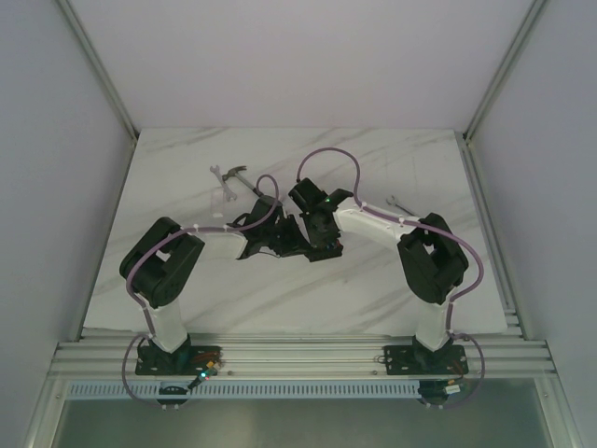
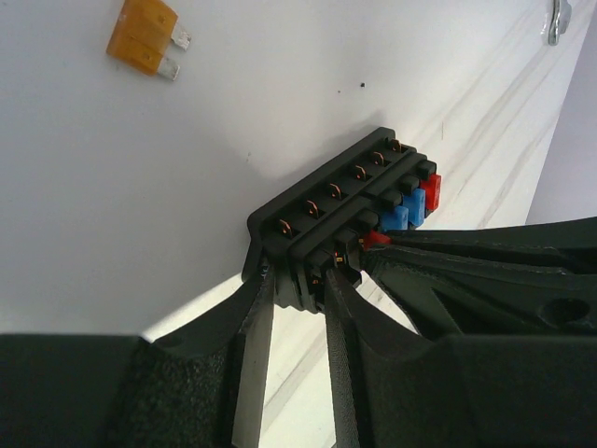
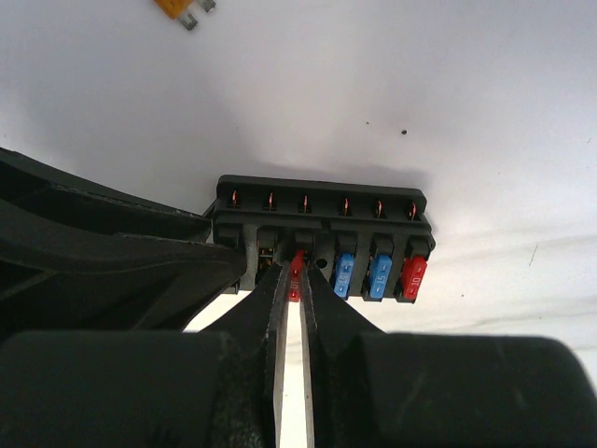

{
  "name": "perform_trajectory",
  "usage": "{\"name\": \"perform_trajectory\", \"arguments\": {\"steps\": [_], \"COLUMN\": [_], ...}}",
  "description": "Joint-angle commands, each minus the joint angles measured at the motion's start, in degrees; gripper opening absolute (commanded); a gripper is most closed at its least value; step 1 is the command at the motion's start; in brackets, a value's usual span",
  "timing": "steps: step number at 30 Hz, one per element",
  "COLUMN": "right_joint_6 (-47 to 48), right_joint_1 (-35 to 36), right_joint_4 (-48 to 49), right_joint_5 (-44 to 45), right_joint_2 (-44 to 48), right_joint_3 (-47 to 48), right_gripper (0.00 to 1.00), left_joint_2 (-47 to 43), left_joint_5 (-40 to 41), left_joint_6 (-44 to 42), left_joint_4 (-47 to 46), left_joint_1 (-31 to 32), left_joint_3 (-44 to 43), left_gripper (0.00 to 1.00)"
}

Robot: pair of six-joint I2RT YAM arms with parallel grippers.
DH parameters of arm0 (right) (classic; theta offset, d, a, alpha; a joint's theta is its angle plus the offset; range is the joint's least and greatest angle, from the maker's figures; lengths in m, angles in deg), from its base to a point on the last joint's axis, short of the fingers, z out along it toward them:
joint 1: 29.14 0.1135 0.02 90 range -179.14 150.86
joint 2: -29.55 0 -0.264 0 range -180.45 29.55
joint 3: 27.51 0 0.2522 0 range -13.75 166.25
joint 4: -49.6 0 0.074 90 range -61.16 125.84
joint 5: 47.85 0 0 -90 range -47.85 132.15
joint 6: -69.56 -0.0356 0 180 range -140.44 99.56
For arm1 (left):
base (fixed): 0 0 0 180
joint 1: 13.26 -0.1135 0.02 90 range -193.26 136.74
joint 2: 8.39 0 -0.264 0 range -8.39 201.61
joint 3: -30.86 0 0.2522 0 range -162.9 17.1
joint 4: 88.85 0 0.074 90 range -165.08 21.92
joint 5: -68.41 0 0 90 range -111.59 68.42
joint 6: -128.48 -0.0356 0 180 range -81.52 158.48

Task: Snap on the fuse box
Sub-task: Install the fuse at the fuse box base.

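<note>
The black fuse box [image 2: 336,191] lies on the white table, with two blue fuses [image 3: 359,273] and one red fuse [image 3: 412,275] seated in a row at one end. My left gripper [image 2: 297,280] is shut on the box's near end, one finger on each side. My right gripper [image 3: 297,277] is shut on a small red fuse [image 3: 298,266], whose top sits at a slot beside the blue ones. In the top view both grippers [image 1: 300,235] meet mid-table and hide part of the box.
A loose orange fuse [image 2: 142,37] lies on the table beyond the box. A hammer [image 1: 238,177] and a small clear piece [image 1: 220,199] lie at the back left. A small metal wrench [image 1: 395,201] lies at the right. My left gripper's finger [image 3: 103,252] fills the right wrist view's left side.
</note>
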Motion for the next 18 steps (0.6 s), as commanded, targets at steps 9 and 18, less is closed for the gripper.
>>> {"name": "perform_trajectory", "arguments": {"steps": [9,18], "right_joint_6": [0.80,1.23], "right_joint_1": [-0.59,-0.59], "right_joint_4": [-6.81,-7.05], "right_joint_5": [-1.06,-1.23], "right_joint_2": [-2.43,-3.06], "right_joint_3": [-4.02,-4.67], "right_gripper": [0.00,0.00], "left_joint_2": [2.52,2.67], "left_joint_5": [4.90,5.09], "left_joint_6": [-2.23,-1.86], "left_joint_4": [7.62,7.62], "left_joint_1": [-0.04,-0.12], "left_joint_3": [0.35,0.95], "left_gripper": [0.36,0.36]}}
